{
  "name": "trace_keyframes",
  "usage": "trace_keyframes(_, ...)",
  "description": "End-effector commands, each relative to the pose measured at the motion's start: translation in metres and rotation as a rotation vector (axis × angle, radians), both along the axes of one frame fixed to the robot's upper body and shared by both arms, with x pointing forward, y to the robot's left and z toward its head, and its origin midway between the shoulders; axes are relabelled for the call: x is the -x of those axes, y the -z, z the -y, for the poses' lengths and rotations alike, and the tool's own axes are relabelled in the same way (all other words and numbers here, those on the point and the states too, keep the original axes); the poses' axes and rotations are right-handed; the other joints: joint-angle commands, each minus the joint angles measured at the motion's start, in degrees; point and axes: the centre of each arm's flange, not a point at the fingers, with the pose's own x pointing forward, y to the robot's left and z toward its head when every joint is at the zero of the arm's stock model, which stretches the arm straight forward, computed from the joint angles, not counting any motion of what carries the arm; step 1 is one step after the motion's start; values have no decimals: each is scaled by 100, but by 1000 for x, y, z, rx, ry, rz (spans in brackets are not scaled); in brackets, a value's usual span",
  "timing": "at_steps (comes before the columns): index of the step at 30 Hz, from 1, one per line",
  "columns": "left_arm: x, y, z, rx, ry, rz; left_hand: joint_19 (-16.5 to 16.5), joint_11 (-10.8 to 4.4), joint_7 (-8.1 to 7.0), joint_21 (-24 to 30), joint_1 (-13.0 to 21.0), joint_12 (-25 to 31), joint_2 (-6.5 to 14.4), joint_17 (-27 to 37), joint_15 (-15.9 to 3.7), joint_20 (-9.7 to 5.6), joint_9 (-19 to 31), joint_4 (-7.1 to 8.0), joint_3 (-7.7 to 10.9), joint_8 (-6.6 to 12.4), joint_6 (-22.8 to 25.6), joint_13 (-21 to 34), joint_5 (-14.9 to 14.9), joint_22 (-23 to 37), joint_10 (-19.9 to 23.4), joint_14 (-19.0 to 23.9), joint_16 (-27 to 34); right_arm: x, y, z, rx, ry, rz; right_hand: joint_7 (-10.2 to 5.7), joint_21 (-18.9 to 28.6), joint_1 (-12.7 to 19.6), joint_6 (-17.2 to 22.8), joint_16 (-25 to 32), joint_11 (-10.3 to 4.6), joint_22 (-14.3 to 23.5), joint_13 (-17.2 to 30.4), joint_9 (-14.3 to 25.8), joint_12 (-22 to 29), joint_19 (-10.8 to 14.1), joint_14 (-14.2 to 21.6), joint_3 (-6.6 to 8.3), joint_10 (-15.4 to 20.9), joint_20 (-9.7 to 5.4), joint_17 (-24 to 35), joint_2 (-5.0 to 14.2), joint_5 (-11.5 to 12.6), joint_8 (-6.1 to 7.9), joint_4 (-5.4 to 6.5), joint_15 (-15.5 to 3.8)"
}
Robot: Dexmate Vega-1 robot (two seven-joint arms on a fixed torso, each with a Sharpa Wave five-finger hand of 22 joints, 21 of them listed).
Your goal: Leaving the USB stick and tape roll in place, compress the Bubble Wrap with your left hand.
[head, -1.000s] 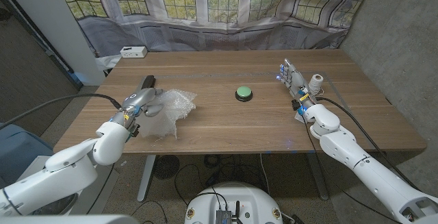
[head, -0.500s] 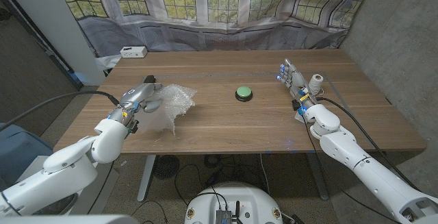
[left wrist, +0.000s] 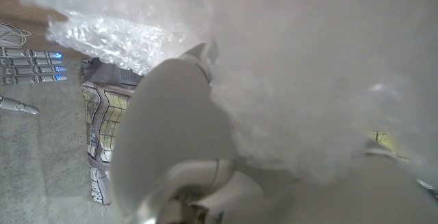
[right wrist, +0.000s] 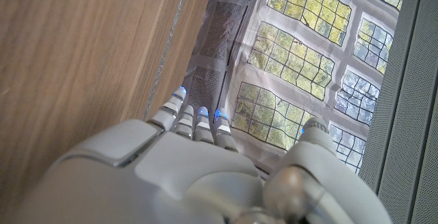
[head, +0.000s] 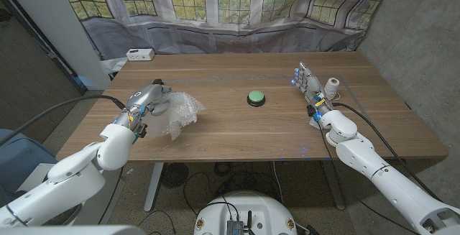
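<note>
Crinkled clear plastic fills my left palm: the Bubble Wrap (head: 177,113) sits at the left side of the wooden table (head: 237,131), and my left hand (head: 149,100) is closed around its near-left part, bunching it up, with the loose rest of the sheet spilling out toward the table's middle. From my left wrist the sheet (left wrist: 308,66) presses right up against my left hand (left wrist: 185,148), white and blurred. My right hand (head: 307,80) stands on its edge at the right side of the table, fingers straight and together, holding nothing; from the right wrist I see those fingers (right wrist: 195,121) reaching out over the wood grain (right wrist: 75,59). A tape roll (head: 331,86) stands just beside that hand, on its outer side. A green button (head: 256,98) rests near the table's middle, well apart from both hands. A small white box (head: 139,54) lies at the far left corner.
</note>
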Motion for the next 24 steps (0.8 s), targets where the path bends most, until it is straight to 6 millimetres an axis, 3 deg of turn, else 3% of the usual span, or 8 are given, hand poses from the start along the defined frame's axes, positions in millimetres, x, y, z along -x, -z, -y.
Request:
trace_keyframes(1, -2, 2, 2, 47, 1, 6, 332, 63, 124, 167, 271, 83, 25, 12, -434, -367, -58, -39, 43, 50, 366, 71, 16, -26, 276, 601, 81, 2, 0, 2, -2, 2, 4, -5, 0, 20, 46, -4, 30, 30, 25, 18, -1, -1, -6, 50, 27, 36, 28, -1, 8, -20, 5, 34)
trace_keyframes(9, -2, 2, 4, 46, -10, 4, 495, 52, 168, 355, 385, 120, -90, -12, -453, -475, -162, -21, 31, -24, 614, 165, 54, -39, 437, 909, 129, 1, 1, 2, 0, 0, -5, -2, 2, 21, 50, -4, 28, 30, 25, 18, -1, 2, -4, 51, 28, 30, 28, 0, 9, -19, 4, 36)
trace_keyframes(14, -2, 2, 4, 46, -13, 13, 120, 47, 114, 314, 363, 31, -27, -33, -419, -338, -181, 58, 41, -224, 392, 256, 82, -49, 281, 613, -54, 0, 0, 2, 1, 0, -3, -5, 1, 21, 49, -5, 33, 30, 25, 18, -2, -1, -9, 53, 25, 33, 29, 5, 9, -19, 6, 33)
trace_keyframes(19, -3, 0, 3, 45, -19, -3, -196, 92, 39, 375, 79, -252, 13, -16, -304, -202, -158, 159, -81, -534, -47, 263, 81, -44, -103, 198, -257, -1, 0, 1, 3, -5, -5, -7, 1, 20, 48, -4, 36, 30, 25, 18, -2, 0, -8, 53, 27, 30, 29, 5, 9, -20, 7, 34)
trace_keyframes(24, -4, -5, 4, 25, -31, -25, -570, 159, 111, 330, -309, -528, -17, -88, -103, 22, -139, 253, -160, -764, -398, 174, 87, -65, -414, -179, -508, -2, -1, 2, 0, -1, 0, -6, 0, 22, 47, -5, 40, 30, 26, 18, -2, -3, -8, 53, 28, 32, 28, 3, 9, -20, 4, 37)
